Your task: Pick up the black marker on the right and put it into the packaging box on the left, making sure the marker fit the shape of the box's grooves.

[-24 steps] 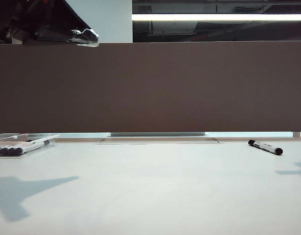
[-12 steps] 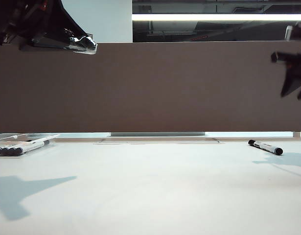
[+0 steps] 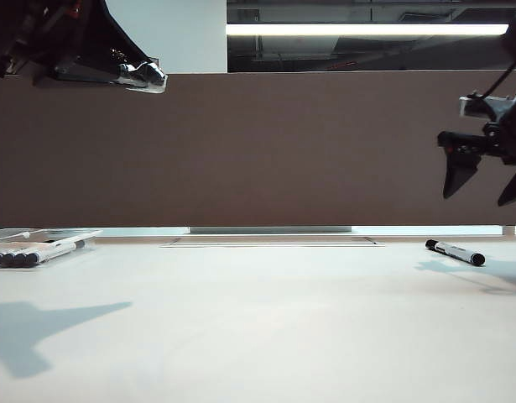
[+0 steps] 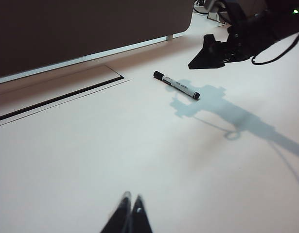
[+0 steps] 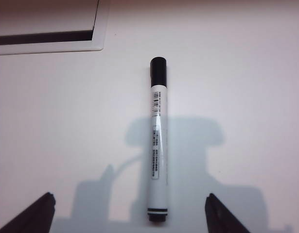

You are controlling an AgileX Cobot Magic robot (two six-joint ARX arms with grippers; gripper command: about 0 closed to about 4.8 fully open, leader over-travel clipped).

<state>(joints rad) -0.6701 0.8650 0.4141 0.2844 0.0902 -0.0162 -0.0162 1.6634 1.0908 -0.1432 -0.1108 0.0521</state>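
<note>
Overhead, the right end effector (image 3: 484, 180) hangs in the air on the right side of the exterior view, above the black marker (image 3: 455, 252) and clear of it. Its two dark fingers are spread wide, and the right wrist view shows one fingertip (image 5: 35, 213) on each side of the marker (image 5: 158, 141), with bare bench between each of them and the barrel. That marker lies flat on the white bench (image 3: 258, 327), alone on the right, near the far edge where the brown partition (image 3: 258, 147) rises. Its black cap points toward the rectangular cover plate (image 5: 47, 36) set into the bench, and its white barrel carries a dark printed label.

The left end effector (image 4: 130, 216) is pressed together, its fingertips meeting with nothing between them; in the exterior view the left arm (image 3: 73, 46) sits high at the upper left, well above the bench. From the left wrist view the marker (image 4: 176, 85) shows far across the bench with the right arm's shadow falling over it.

The packaging box (image 3: 69, 234) rests at the far left of the bench, a shallow clear tray with several other markers (image 3: 31, 254) lying side by side in it, black ends toward the camera.
</note>
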